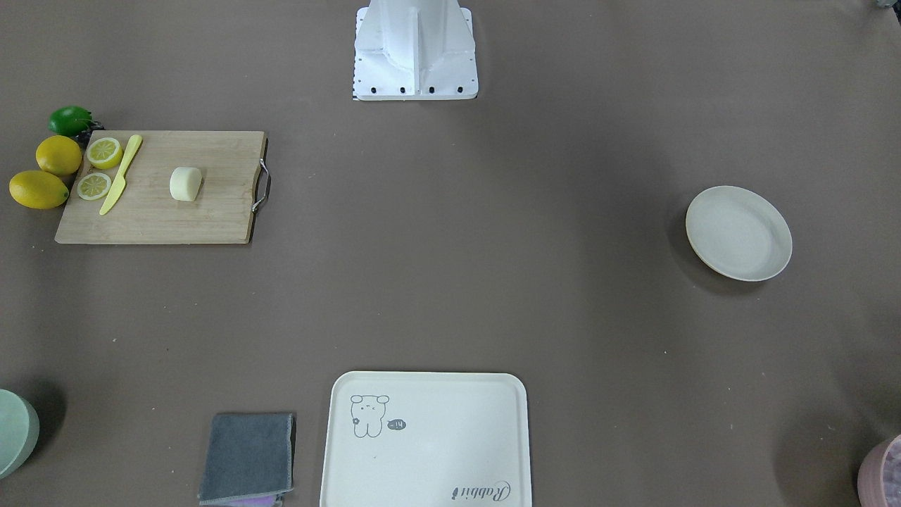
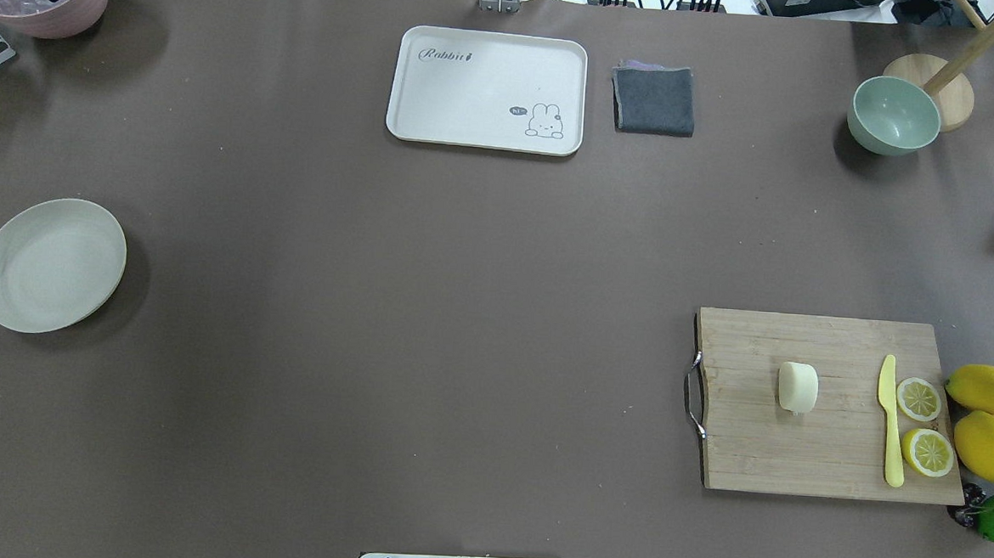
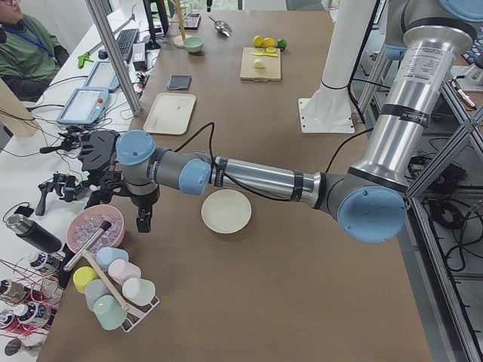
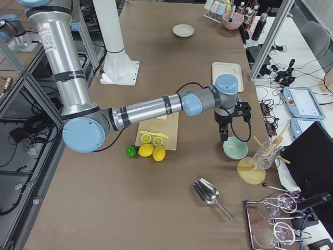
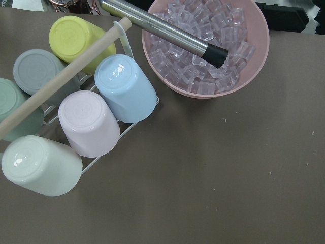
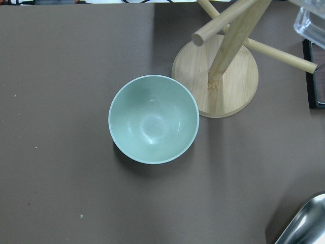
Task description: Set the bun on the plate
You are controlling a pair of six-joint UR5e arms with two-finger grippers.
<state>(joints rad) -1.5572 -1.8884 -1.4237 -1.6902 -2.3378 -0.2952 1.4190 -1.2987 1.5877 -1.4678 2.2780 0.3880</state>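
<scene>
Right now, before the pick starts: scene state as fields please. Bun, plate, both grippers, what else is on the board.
bun: lies on the cutting board, nothing gripping it
plate: empty, on the robot's left side, far from the board
left gripper: near the pink ice bowl; open or shut cannot be told
right gripper: over the green bowl, away from the bun; open or shut cannot be told
board neighbours: yellow knife, two lemon halves, both apart from the bun
task state: bun not yet on plate
</scene>
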